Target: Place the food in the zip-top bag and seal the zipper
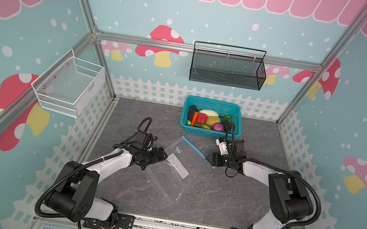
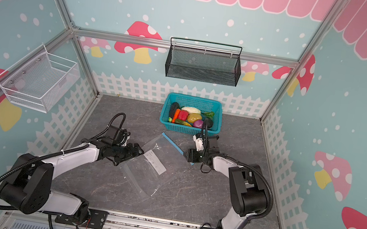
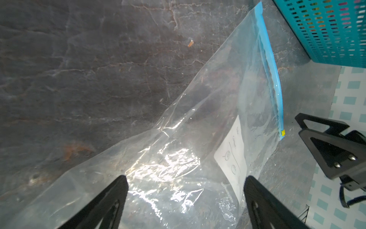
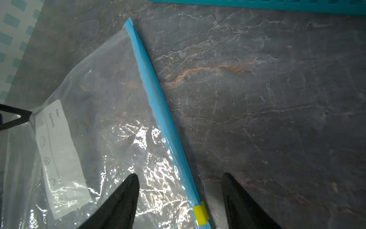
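nearest me the bag [image 1: 166,182] lies flat and empty on the table [image 1: 226,198], label [image 1: 177,165] up, with my two arms at either side of it. my left gripper [image 3: 186,178] hangs over the bag's side edge with its jaws spread wide and nothing between them but loose plastic. i judge it is placed there to pin or lift the film so the mouth can be worked. my right gripper [image 4: 180,174] sits at the opposite end, jaws well apart and straddling the zipper [image 4: 158,95], the yellow slider [image 4: 201,215] just inside the gap. it has hold of nothing that i can see (whether a finger brushes the strip, i cannot tell). that spot makes sense to me, since the slider is the one firm thing on the mouth to pull. i cannot make out whether the zipper is run shut or partly open.

further back, just past the bag's blue edge, stands the teal basket [image 1: 212,101], and all the food [image 1: 213,120] is heaped in it: carrot, potato, onion, radish, eggplant, red and green pieces. none has reached the bag, so loading is not begun.

on the far walls hang a black mesh rack [image 1: 227,72] and a white wire rack [image 1: 68,85]. i see nothing in either.
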Controlling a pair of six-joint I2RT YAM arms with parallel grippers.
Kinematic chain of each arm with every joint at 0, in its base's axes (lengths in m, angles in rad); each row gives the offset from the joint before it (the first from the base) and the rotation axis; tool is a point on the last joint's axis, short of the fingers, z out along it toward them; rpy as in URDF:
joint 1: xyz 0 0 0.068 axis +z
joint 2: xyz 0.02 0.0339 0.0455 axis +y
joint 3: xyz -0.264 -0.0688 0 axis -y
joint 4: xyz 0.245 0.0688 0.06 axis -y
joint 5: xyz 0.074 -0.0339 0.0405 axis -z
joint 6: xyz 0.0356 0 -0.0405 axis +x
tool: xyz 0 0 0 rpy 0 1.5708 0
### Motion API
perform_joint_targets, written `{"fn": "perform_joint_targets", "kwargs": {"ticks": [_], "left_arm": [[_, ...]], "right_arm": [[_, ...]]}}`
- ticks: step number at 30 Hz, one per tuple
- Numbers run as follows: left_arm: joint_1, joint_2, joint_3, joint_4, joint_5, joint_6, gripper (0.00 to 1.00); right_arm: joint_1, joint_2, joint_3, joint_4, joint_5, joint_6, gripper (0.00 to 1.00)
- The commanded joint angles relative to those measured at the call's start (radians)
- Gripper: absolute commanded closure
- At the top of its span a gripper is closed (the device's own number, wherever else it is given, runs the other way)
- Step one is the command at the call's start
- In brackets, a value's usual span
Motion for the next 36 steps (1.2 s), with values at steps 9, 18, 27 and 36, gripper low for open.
{"fn": "perform_joint_targets", "kwargs": {"ticks": [9,18,27,36], "left_arm": [[-0.093,-0.042,0.078,-0.04,0.007,0.022,0.08],[-0.2,-0.01,0.15,-0.032,-0.009,-0.009,0.08],[-0.3,0.077,0.17,0.009,-0.024,-0.045,0.1],[-0.265,0.155,0.141,0.04,-0.029,-0.021,0.12]], "right_arm": [[0.001,0.043,-0.028,-0.039,-0.13,-0.031,0.37],[0.003,-0.013,-0.11,-0.018,-0.193,-0.012,0.4],[0.059,-0.073,-0.225,0.111,-0.272,0.108,0.42],[0.129,-0.167,-0.342,0.241,-0.32,0.233,0.43]]}}
